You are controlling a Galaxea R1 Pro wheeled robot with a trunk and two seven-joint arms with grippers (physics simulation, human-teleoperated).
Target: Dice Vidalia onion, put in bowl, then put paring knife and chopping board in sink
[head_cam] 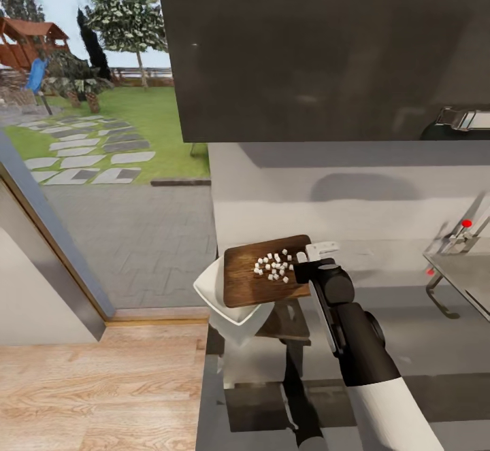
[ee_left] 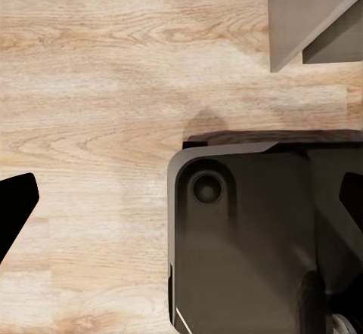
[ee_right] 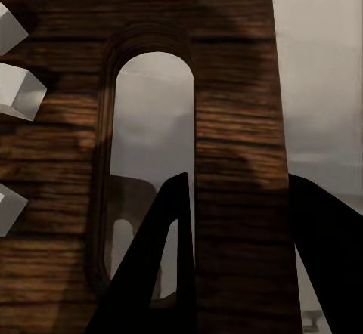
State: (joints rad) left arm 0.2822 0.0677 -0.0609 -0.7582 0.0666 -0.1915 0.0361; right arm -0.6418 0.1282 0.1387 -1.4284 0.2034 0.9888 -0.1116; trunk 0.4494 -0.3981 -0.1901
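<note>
My right gripper [head_cam: 307,264] is shut on the hole end of the dark brown chopping board [head_cam: 248,284] and holds it above the grey countertop [head_cam: 422,342]. Several small white pieces of diced onion [head_cam: 273,266] lie on the board. The board's left end overlaps the white bowl [head_cam: 221,301] at the counter's left end. In the right wrist view one finger [ee_right: 162,273] reaches through the board's oval hole [ee_right: 155,107] and the other sits past the board's [ee_right: 234,122] edge. The sink [head_cam: 469,281] is at the far right. My left gripper [ee_left: 181,205] hangs open over the floor. The paring knife is out of view.
A dark wall cabinet [head_cam: 320,49] hangs over the counter. The tap with its red-tipped lever [head_cam: 465,224] stands by the sink. Left of the counter's end lie wooden floor [head_cam: 102,383] and a glass door to the garden. My own dark base [ee_left: 249,236] sits below the left gripper.
</note>
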